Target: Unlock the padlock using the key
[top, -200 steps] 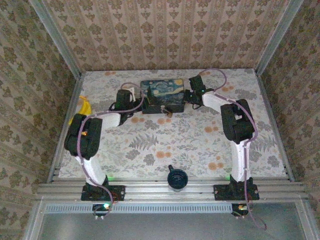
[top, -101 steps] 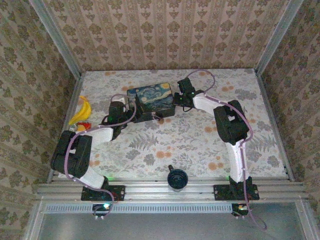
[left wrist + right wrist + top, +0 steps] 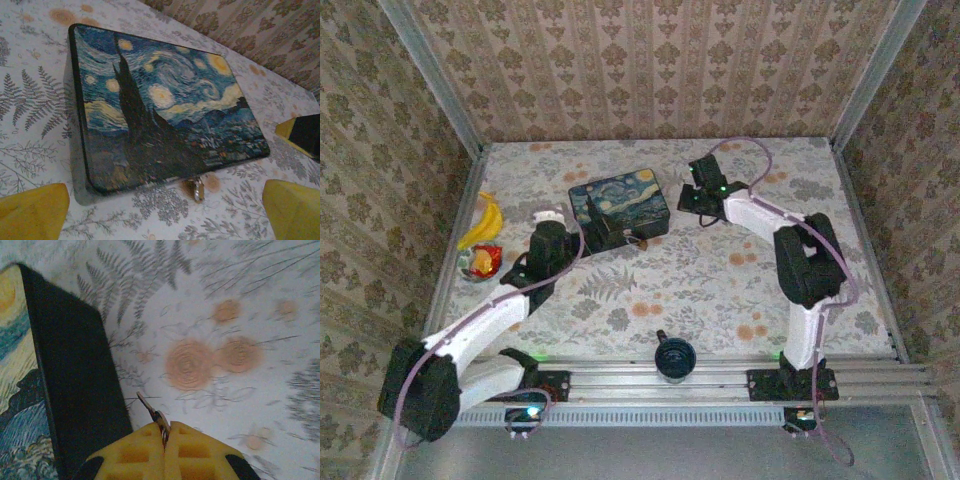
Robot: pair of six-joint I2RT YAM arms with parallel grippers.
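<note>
The tiny brass padlock (image 3: 196, 188) with its silver shackle hangs at the front edge of the dark blue swirly-sky box (image 3: 165, 105), and it lies on the cloth at the box's near side (image 3: 640, 241). My left gripper (image 3: 165, 222) is wide open just short of the box's near corner, with nothing between its yellow fingertips (image 3: 31, 211). My right gripper (image 3: 165, 434) is shut on the small silver key (image 3: 151, 411), whose blade sticks out beside the box's dark side wall (image 3: 75, 390). From above, the right gripper (image 3: 698, 196) is at the right end of the box (image 3: 618, 203).
Bananas (image 3: 484, 222) and a red and white packet (image 3: 480, 261) lie by the left wall. A black round object (image 3: 672, 356) stands at the near rail. Patterned walls close in the floral tablecloth (image 3: 720, 290) on three sides.
The left gripper has opened wide and its arm has drawn back towards the near left. The box has slid left and turned. The right gripper came in, then backed off right, key still held.
</note>
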